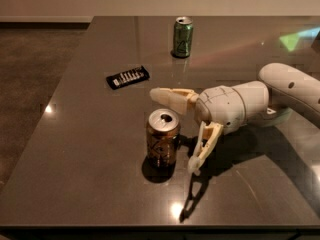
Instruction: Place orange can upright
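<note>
Gripper (172, 131) is hanging wide open, gripping nothing; the orange can (162, 143) is standing upright just before its spread fingers, untouched.

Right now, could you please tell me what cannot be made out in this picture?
All in the camera view:
- Orange can, upright: label too blurred to read.
- Gripper, open just right of that can: its arm is cut off by the right edge.
- Flat black thing on the table: too small to identify.
- Green can: lettering too small.
</note>
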Robot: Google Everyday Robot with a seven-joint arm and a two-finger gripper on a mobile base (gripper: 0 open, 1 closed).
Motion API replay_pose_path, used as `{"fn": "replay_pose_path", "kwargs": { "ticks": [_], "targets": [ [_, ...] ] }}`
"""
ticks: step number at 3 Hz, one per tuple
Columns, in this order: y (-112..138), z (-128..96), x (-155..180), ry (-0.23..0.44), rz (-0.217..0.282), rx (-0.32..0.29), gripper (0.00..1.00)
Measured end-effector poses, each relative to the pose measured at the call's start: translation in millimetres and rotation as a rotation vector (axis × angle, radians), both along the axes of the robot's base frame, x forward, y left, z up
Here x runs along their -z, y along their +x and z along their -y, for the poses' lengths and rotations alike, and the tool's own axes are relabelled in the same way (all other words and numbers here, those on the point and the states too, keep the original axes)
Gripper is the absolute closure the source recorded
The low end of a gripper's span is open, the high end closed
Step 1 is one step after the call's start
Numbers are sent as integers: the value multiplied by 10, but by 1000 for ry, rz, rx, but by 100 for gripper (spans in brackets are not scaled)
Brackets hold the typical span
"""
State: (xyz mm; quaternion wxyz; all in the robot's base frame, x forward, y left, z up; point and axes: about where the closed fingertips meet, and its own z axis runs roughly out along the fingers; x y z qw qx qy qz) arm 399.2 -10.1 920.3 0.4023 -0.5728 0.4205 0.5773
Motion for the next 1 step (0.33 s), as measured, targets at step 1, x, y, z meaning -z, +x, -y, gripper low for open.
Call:
{"fn": "replay_pose_path", "kwargs": {
  "ticks": [1],
  "targets": [
    [0,-1,0,0,0,0,0]
  ]
}}
